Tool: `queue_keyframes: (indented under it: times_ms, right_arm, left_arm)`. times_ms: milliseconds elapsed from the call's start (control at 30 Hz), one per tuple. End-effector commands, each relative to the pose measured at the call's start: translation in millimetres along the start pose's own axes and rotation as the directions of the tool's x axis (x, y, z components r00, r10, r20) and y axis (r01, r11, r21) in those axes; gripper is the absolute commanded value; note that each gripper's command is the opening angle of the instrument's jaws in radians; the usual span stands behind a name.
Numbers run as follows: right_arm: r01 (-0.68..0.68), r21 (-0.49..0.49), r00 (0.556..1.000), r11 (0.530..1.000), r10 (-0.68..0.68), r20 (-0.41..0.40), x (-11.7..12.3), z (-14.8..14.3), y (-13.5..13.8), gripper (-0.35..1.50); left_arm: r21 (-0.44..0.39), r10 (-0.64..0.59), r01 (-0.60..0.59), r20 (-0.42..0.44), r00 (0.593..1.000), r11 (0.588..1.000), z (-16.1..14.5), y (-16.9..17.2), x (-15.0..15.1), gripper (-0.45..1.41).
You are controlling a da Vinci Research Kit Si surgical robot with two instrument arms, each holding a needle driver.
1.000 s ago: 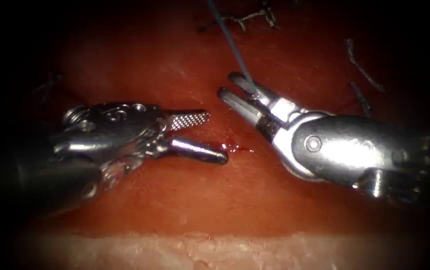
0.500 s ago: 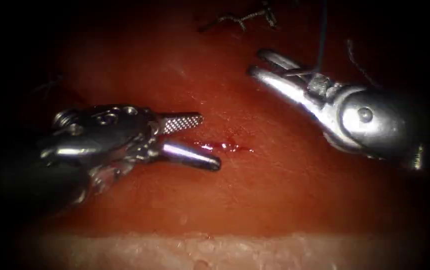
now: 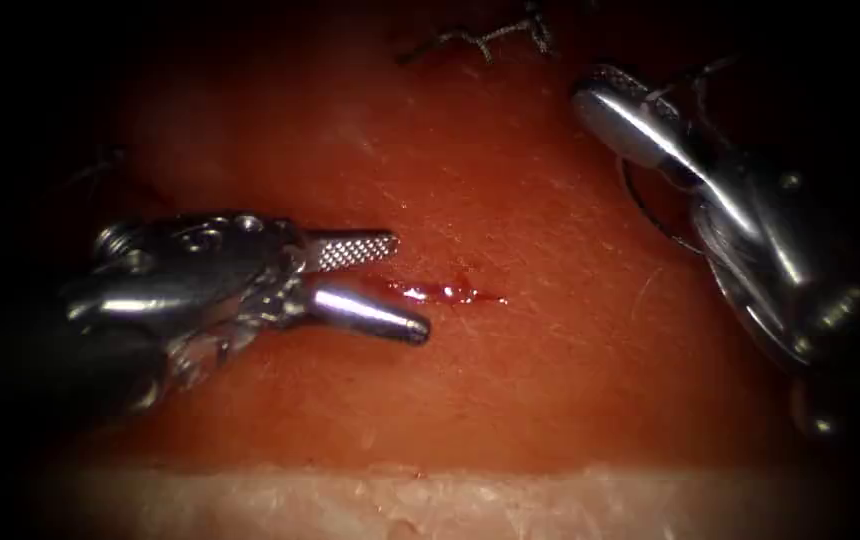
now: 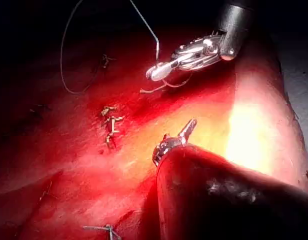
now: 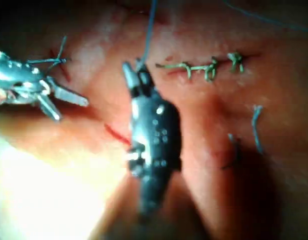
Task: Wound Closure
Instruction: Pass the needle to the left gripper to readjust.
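Note:
My left tool (image 3: 410, 285) lies on the left of the tissue (image 3: 510, 400) with its jaws open and nothing in them, tips beside a short cut wet with red fluid (image 3: 445, 292). It also shows as the left tool (image 5: 71, 110) in the right wrist view and the left tool (image 4: 190, 126) in its own. My right tool (image 3: 592, 88) is at the far right, jaws shut on the thread (image 4: 154, 37), which rises from the right tool (image 4: 152, 74). A thin curved piece (image 3: 642, 208) hangs under it; needle or thread, I cannot tell. It is not in the tissue.
A finished row of stitches (image 3: 480, 36) lies beyond the cut, seen also as the stitches (image 5: 204, 67). Cut ends of thread (image 5: 256, 130) lie to the right. A slack loop of thread (image 4: 64, 55) hangs over the tissue. The tissue's pale front edge (image 3: 430, 500) runs across the near side.
My right tool has swung up and to the right, away from the cut, carrying the thread with it. My left tool has drawn back slightly to the left, jaws still open.

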Motion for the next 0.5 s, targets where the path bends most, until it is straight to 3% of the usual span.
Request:
queue_keyframes:
  times_ms: [33,167,500]
  right_arm:
    - [-0.044,0.005,0.999,0.999,0.044,-0.001,-0.7,0.8,0.0,-0.35]
    - [-0.111,0.010,0.994,0.994,0.111,0.004,-1.2,0.8,0.0,-0.35]
    - [-0.121,0.040,0.991,0.992,0.119,0.067,-3.1,1.9,-0.6,-0.35]
  left_arm:
    - [-0.003,0.002,-0.002,0.000,1.000,1.000,0.8,-0.5,0.0,0.73]
    - [-0.006,0.003,-0.003,0.002,1.000,1.000,0.8,-0.5,-0.1,0.71]
    - [-0.011,0.053,-0.053,0.006,0.999,0.999,0.5,-0.7,-0.3,0.71]
